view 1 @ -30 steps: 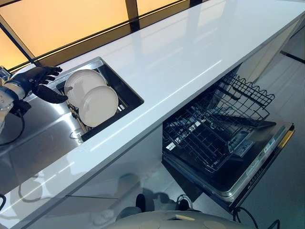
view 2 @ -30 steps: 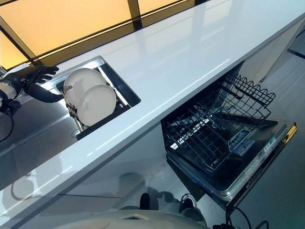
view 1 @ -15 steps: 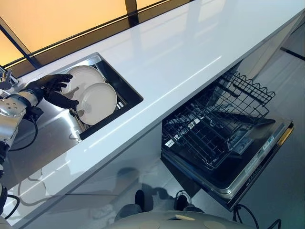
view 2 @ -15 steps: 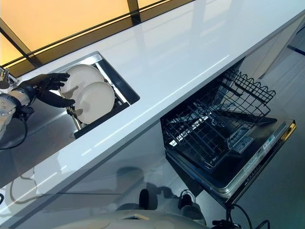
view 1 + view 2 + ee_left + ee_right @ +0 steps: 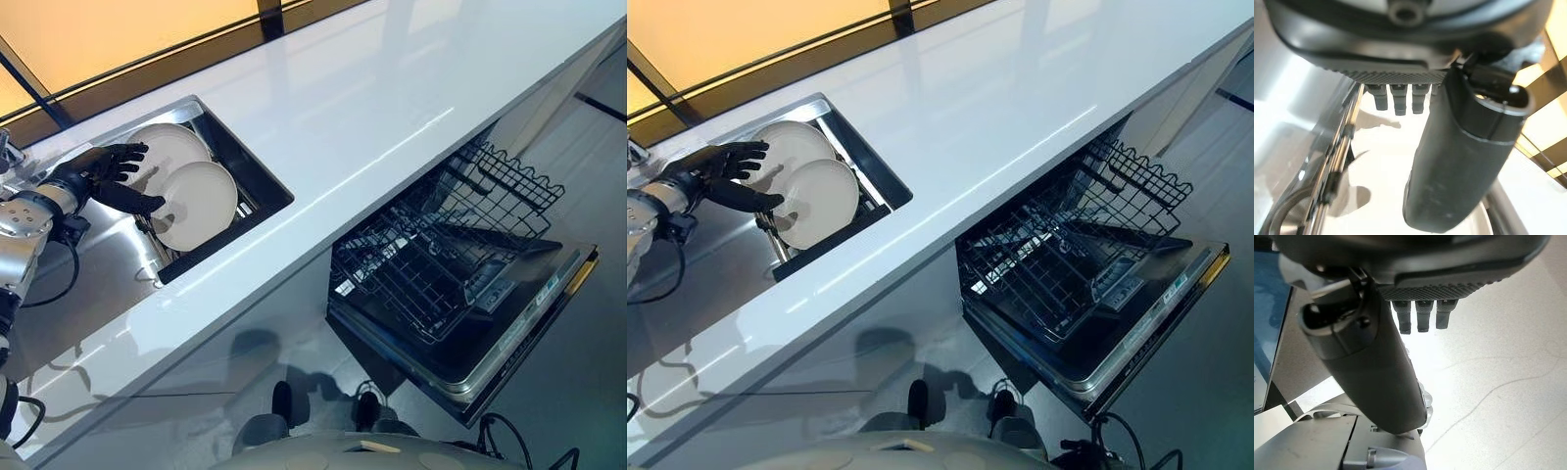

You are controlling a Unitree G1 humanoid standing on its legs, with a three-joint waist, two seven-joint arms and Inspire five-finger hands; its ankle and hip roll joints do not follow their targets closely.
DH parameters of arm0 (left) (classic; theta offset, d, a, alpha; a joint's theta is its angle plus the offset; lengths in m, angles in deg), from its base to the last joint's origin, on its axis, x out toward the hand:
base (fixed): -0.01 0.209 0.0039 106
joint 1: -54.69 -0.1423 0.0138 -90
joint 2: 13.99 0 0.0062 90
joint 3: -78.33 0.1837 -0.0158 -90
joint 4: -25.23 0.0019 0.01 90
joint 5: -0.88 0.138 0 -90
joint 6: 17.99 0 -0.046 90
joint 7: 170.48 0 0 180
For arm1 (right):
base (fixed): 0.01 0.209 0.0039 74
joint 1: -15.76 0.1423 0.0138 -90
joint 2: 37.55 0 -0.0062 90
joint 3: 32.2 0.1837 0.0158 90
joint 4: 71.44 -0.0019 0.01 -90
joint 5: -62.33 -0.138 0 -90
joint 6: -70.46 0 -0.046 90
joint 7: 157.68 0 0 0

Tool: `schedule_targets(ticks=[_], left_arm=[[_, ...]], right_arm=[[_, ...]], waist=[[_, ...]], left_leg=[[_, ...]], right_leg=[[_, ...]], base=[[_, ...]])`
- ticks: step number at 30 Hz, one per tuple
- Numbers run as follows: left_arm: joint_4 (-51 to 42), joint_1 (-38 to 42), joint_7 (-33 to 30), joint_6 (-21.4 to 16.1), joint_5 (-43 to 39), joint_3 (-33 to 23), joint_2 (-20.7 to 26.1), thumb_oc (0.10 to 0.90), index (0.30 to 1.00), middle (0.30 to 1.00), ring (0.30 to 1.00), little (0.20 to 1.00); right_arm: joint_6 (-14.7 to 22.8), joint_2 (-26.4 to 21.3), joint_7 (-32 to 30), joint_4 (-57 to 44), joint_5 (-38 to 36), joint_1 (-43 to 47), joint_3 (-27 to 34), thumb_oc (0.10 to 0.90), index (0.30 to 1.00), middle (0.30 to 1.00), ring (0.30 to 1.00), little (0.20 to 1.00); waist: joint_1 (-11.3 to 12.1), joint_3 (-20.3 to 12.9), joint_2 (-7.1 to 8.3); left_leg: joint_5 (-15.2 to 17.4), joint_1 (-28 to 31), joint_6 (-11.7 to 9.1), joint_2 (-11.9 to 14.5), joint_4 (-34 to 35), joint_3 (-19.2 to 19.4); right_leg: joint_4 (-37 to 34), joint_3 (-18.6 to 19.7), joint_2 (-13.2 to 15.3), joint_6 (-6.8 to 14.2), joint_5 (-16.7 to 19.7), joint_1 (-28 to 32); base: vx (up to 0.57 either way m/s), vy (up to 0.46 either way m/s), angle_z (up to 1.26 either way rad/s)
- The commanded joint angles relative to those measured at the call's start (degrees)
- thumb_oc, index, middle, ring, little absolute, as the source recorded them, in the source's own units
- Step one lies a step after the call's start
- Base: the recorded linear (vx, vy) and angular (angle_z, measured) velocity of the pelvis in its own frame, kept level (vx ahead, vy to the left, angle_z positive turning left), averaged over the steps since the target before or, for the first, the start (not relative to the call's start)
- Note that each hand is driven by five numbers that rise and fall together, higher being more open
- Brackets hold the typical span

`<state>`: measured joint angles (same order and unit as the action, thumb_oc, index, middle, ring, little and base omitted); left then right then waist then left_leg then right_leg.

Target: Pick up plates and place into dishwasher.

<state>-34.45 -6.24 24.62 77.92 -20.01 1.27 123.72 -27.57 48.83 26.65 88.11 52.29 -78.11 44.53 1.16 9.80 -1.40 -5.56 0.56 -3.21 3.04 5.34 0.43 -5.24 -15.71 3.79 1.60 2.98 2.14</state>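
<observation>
Two white plates stand on edge in a dish rack (image 5: 157,240) set in the sink: a back plate (image 5: 168,145) and a front plate (image 5: 201,204). My left hand (image 5: 86,174) is at their left edge, open. Its straight fingers (image 5: 125,153) are spread over the back plate's rim and its thumb (image 5: 137,202) reaches to the front plate's left edge. In the left wrist view the thumb (image 5: 1459,161) hangs over a white plate face (image 5: 1381,196). My right hand (image 5: 1376,362) hangs open above the floor with nothing in it.
The dishwasher (image 5: 519,328) stands open at the lower right, its door down and its black wire rack (image 5: 436,259) pulled out and bare. A long white countertop (image 5: 392,108) runs between sink and dishwasher. The steel sink basin (image 5: 98,264) lies left of the rack.
My left hand has moved right from the sink's left side onto the plates, fingers now over the back plate and thumb at the front one. The camera has shifted slightly.
</observation>
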Motion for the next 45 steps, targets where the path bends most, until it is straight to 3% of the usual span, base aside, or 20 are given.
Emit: schedule_targets(ticks=[1, 12, 22, 23, 24, 25, 26, 45], left_arm=[[1.7, 6.5, -2.3, -4.0, -3.3, -8.6, 2.6, 0.800, 0.900, 0.900, 0.900, 0.900], [7.1, 12.9, 2.1, -5.1, -5.1, -3.8, 0.9, 0.800, 0.900, 0.900, 0.900, 0.900], [9.3, 17.1, 6.8, -4.6, -5.0, -0.5, 1.9, 0.800, 0.900, 0.900, 0.900, 0.900], [9.4, 17.5, 7.3, -4.6, -5.2, -0.3, 2.1, 0.649, 0.771, 0.771, 0.771, 0.749], [9.5, 17.9, 7.5, -4.5, -5.3, -0.1, 2.2, 0.435, 0.587, 0.587, 0.587, 0.535], [9.6, 18.1, 7.6, -4.6, -5.3, 0.1, 2.4, 0.385, 0.545, 0.545, 0.545, 0.485], [9.6, 18.2, 7.9, -4.6, -5.6, 0.1, 2.5, 0.119, 0.316, 0.316, 0.316, 0.219], [10.8, 18.9, 14.0, -3.9, -5.8, 0.7, 5.2, 0.100, 0.300, 0.300, 0.300, 0.200]], right_arm=[[0.1, -3.6, 0.4, -0.5, -0.3, 1.8, -0.4, 0.800, 0.900, 0.900, 0.900, 0.900], [2.7, -4.1, 1.8, -0.7, -0.5, 2.6, -0.5, 0.800, 0.900, 0.900, 0.900, 0.900], [3.7, -4.1, 2.2, -1.2, -0.4, 2.3, -0.5, 0.800, 0.900, 0.900, 0.900, 0.900], [3.8, -4.2, 2.3, -1.3, -0.2, 2.2, -0.4, 0.800, 0.900, 0.900, 0.900, 0.900], [4.0, -4.1, 2.2, -1.2, -0.2, 2.1, -0.4, 0.800, 0.900, 0.900, 0.900, 0.900], [4.1, -4.1, 2.2, -1.2, -0.2, 2.0, -0.3, 0.800, 0.900, 0.900, 0.900, 0.900], [4.2, -4.0, 2.3, -1.2, -0.2, 1.9, -0.3, 0.800, 0.900, 0.900, 0.900, 0.900], [3.3, -3.8, 1.7, -1.0, 0.7, 0.1, 0.9, 0.800, 0.900, 0.900, 0.900, 0.900]], waist=[[-1.6, 2.5, 0.10], [-2.5, 6.4, 2.09], [-2.9, 7.2, 2.42], [-2.9, 7.2, 2.42], [-2.9, 7.1, 2.38], [-2.9, 7.0, 2.35], [-2.9, 6.9, 2.33], [-3.0, 1.3, 0.76]], left_leg=[[4.6, 1.5, 0.6, -2.5, -0.3, 4.3], [4.1, -0.3, 1.1, -2.2, -1.1, 5.5], [4.0, -0.5, 1.3, -2.2, -1.1, 6.2], [4.0, -0.5, 1.3, -2.2, -1.1, 6.2], [4.0, -0.4, 1.3, -2.2, -1.0, 6.2], [4.0, -0.4, 1.4, -2.3, -1.0, 6.2], [4.1, -0.3, 1.4, -2.3, -1.0, 6.1], [5.4, 2.3, 1.0, -3.5, -0.3, 5.2]], right_leg=[[0.2, 3.7, 2.0, 5.4, -0.1, 0.2], [1.0, 4.0, 2.2, 5.9, 1.6, -2.7], [1.3, 3.6, 2.7, 6.7, 2.6, -3.4], [1.3, 3.5, 2.7, 6.7, 2.6, -3.4], [1.3, 3.5, 2.8, 6.8, 2.7, -3.4], [1.3, 3.5, 2.8, 6.8, 2.7, -3.3], [1.3, 3.4, 2.8, 6.9, 2.7, -3.3], [0.7, 3.2, 2.8, 7.3, 1.8, -0.2]], base=[[-0.07, 0.014, -0.06], [-0.05, -0.006, -0.02], [-0.02, -0.006, 0.02], [0.00, 0.000, 0.00], [0.00, 0.000, 0.00], [0.00, 0.000, 0.00], [0.00, 0.000, 0.00], [0.00, -0.010, 0.00]])
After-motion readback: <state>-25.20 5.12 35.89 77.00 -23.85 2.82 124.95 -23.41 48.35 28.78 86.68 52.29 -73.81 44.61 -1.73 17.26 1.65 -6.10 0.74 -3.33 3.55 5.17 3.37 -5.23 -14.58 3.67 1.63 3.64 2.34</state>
